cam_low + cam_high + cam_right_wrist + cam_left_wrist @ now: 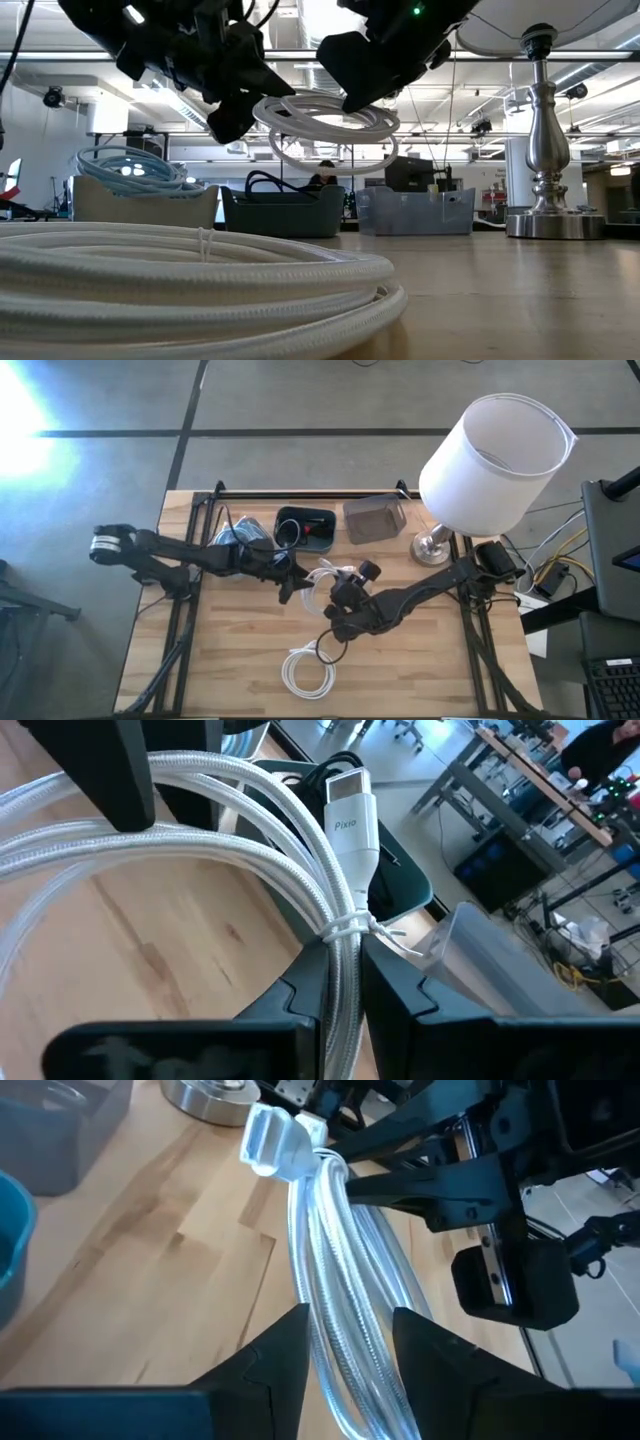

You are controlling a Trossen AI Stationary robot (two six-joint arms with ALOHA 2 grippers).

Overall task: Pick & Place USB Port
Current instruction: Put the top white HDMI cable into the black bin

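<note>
Coil of white cable (pixel 190 285) lies nearest the low camera on the wooden table (pixel 440 660), flat near the front edge, seen from above at (pixel 310 670). Second white cable bundle (pixel 328 577) is up off the table mid-table, held between both arms. Right claw (pixel 335 985) is clamped on this lifted bundle just below its zip tie, USB plug (pixel 352 805) marked "Pixio" sticking out past the fingers. Left claw (pixel 345 1345) has its fingers around the bundle's other end, strands running between them; tight grip or just straddling, can't tell. Low view shows the lifted loop (pixel 325 120) hanging in the air between the two claws. Further back, along the rear edge: blue cable coil (pixel 238 537) in a tray at left, dark bin (pixel 305 528) with a black cable, grey clear bin (pixel 374 520) beside it, then lamp (pixel 495 460) with white shade and metal base at right rear.
</note>
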